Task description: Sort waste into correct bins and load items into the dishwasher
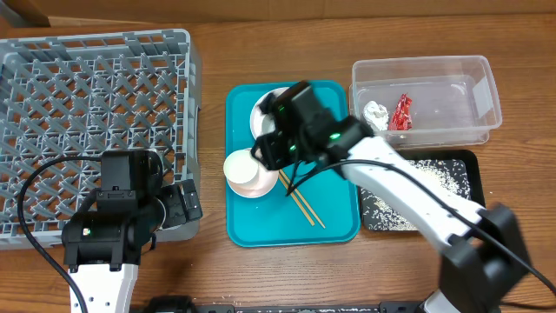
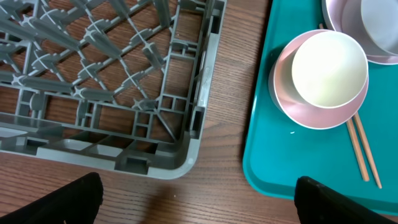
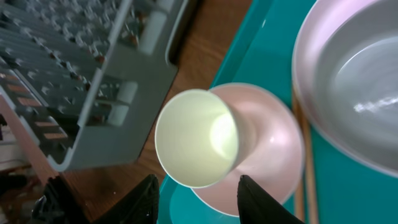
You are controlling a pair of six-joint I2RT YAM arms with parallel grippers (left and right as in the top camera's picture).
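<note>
The small white cup [image 1: 241, 168] stands on the pale pink plate [image 1: 249, 188] on the teal tray [image 1: 339, 228], beside two chopsticks [image 1: 304, 209] and the white plate [image 1: 261, 113]. My right gripper [image 1: 269, 152] hovers over the cup. In the right wrist view it is closing [image 3: 199, 199], its fingers on either side of the white cup's [image 3: 196, 137] rim, apart from it. The bowl [image 3: 367, 81] sits in the plate. My left gripper [image 2: 199, 202] is open and empty over bare wood between the dish rack [image 2: 124, 62] and the tray. The brown lump is not in view.
The clear tub [image 1: 486, 96] at the back right holds the red wrapper [image 1: 400, 111] and the white tissue [image 1: 375, 113]. The black tray [image 1: 473, 161] in front of it holds rice grains [image 1: 434, 178]. The grey dish rack [image 1: 87, 87] fills the left side.
</note>
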